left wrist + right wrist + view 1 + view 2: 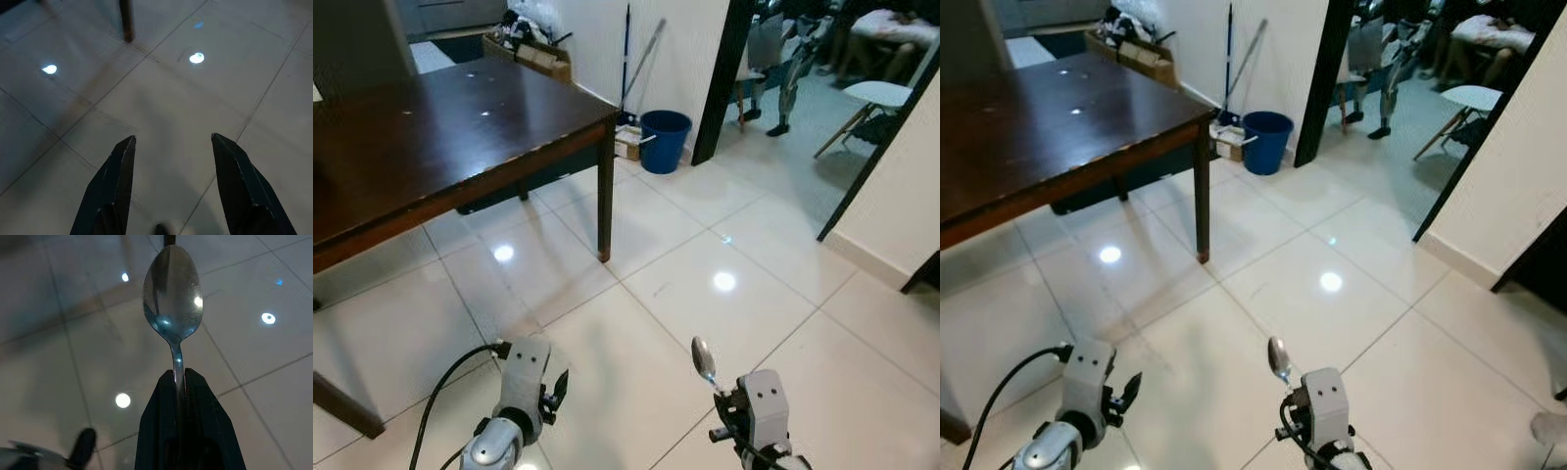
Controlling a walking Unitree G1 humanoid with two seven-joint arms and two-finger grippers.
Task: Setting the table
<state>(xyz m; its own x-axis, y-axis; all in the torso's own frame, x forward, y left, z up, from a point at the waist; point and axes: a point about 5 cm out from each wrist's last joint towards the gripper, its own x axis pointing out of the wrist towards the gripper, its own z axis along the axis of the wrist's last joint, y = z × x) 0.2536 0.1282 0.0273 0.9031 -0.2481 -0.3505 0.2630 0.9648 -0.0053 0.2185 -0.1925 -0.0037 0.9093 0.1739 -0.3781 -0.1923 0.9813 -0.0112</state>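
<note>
Nearest of all, the right gripper (pixel 180 382) is pinching a spoon (pixel 172 293) by its handle, fingers closed tight on the thin stem just below the bowl, which is standing upright and pointing away over the floor (pixel 705 284); the left gripper (pixel 171 147) is hanging low on the near left, fingers spread apart and holding nothing. Being metal, the spoon is likely light, stiff and smooth, so it may be pivoting or slipping in a two-finger pinch; a hold further down the handle would probably be steadier, though the present one is looking square. Far and to the left, the dark wooden table (pixel 460 117) is showing a bare top; its near corner and leg (pixel 605 201) are the edges to be minding on approach. Open tiled floor is lying between robot and table; a blue bucket (pixel 665 140) is sitting by the far wall, well apart from the path.
</note>
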